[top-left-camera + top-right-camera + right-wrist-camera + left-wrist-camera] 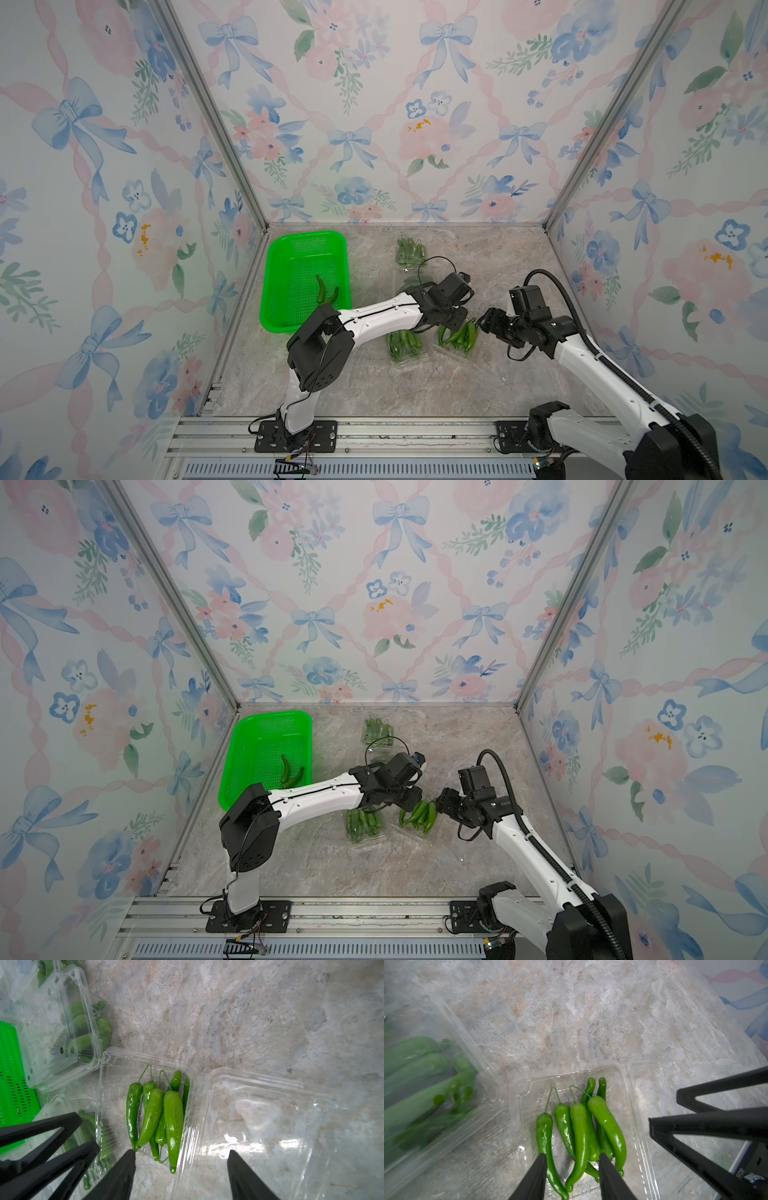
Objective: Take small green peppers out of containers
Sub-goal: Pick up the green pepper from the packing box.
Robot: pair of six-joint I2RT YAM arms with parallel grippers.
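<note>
Several small green peppers (579, 1126) (173, 1118) lie side by side in an open clear container (623, 1070) (108, 1084), its lid (270, 1105) folded flat beside it. Both top views show this pile (459, 334) (417, 812) at mid-table. My left gripper (571, 1155) (462, 323) is open just over the pile, and the tips of two peppers lie loose between its fingers. My right gripper (181, 1150) (484, 322) stands wide open on the opposite side, one finger over the tray and one over the lid. Neither holds anything.
A closed container of peppers (405, 345) (425, 1076) lies just left of the open one. Another (410, 251) sits at the back, and one more (409, 282) is partly hidden by my left arm. The green basket (307, 257) at the left holds two peppers (326, 291).
</note>
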